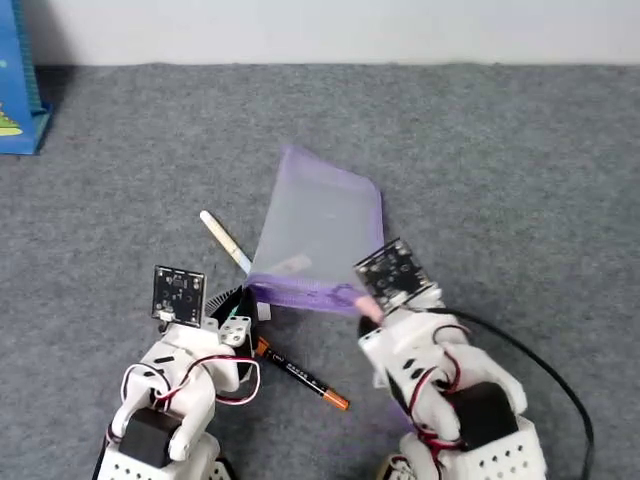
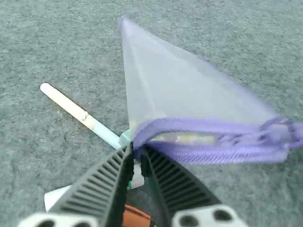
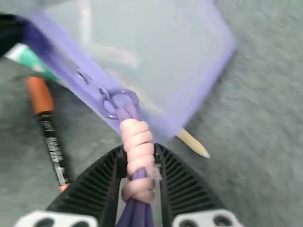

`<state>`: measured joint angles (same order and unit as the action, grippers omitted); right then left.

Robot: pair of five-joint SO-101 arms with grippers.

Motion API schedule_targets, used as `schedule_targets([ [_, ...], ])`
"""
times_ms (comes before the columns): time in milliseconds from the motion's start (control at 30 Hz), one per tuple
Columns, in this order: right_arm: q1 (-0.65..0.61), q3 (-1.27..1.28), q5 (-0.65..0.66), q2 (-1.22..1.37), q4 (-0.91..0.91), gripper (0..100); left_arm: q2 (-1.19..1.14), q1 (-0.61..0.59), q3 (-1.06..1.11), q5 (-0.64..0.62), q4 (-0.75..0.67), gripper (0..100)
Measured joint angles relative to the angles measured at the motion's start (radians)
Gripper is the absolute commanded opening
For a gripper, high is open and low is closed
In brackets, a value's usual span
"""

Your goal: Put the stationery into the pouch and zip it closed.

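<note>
Two clamps: left gripper (image 2: 136,160) pinches the pouch (image 1: 318,228) corner, right gripper (image 3: 137,163) its pull cord (image 3: 137,142); zipper edge (image 2: 213,152) runs nine-to-three.

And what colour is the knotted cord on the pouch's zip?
Pale pink cord, clearest in the right wrist view.

Open room: the grey surface (image 1: 480,150) stretches wide from 12 to 4 o'clock of the pouch (image 1: 315,230).
10 o'clock: a blue box (image 1: 18,95) stands at the far corner, well apart.
9 o'clock: a white pen (image 1: 222,238) lies slantwise, its near end reaching the pouch's corner.
7 o'clock: the left pincer (image 2: 136,153) clamps that corner, barring the way.
6 o'clock: a marker (image 1: 300,378) lies across the gap between the arms.
5 o'clock: the right pincer (image 3: 138,150) grips the zip cord (image 3: 137,139); a black cable (image 1: 545,365) loops beside its arm.
Under the pouch: a pencil (image 3: 193,144) pokes out.
</note>
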<state>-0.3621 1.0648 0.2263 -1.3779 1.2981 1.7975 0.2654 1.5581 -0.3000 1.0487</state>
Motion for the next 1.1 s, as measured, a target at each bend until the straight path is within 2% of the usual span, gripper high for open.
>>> schedule_targets([
  [400, 0.255, -0.048, 0.048, -0.063, 0.008, 0.8, -0.003, -0.006, 0.0, 0.005, 0.0, 1],
  [533, 0.275, -0.051, 0.048, -0.146, 0.034, 0.8, -0.003, -0.006, 0.0, 0.003, 0.0, 1],
  [767, 0.083, -0.051, 0.048, -0.238, 0.087, 0.8, -0.003, -0.006, 0.0, 0.005, 0.0, 3],
  [1100, -0.029, -0.051, -0.006, -0.239, 0.031, 0.8, -0.003, 0.054, 0.0, -0.025, 0.015, 35],
])
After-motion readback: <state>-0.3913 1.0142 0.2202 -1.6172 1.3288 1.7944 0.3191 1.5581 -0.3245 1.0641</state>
